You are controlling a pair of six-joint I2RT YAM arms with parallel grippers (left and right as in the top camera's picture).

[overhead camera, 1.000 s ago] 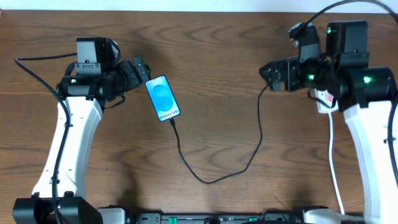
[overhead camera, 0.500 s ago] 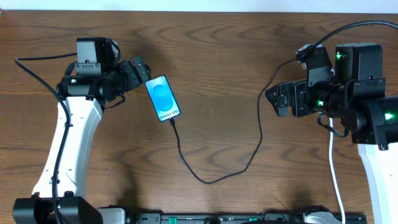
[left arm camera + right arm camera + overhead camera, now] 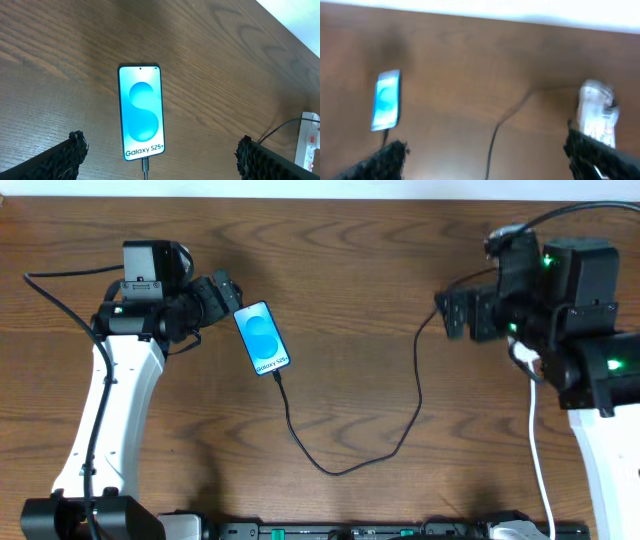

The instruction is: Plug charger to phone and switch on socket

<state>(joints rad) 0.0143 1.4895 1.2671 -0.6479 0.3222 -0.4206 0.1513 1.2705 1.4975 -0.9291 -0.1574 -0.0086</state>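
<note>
The phone (image 3: 262, 338) lies face up on the wooden table with a blue screen and "Galaxy" text. It also shows in the left wrist view (image 3: 141, 112) and blurred in the right wrist view (image 3: 386, 100). The black charger cable (image 3: 345, 468) has its plug tip in the phone's bottom end (image 3: 145, 163) and loops right toward the socket. The white socket (image 3: 596, 114) is mostly hidden under my right arm in the overhead view. My left gripper (image 3: 228, 290) is open and empty just left of the phone. My right gripper (image 3: 456, 312) is open and empty, above the table left of the socket.
The socket's white cord (image 3: 535, 442) runs down toward the table's front edge at right. The socket's end also shows at the right edge of the left wrist view (image 3: 308, 141). A pale wall or edge borders the table's far side (image 3: 480, 10).
My right arm swung down toward the front and then back up toward the far side, with its gripper staying open. The left arm, phone and cable have not moved.
</note>
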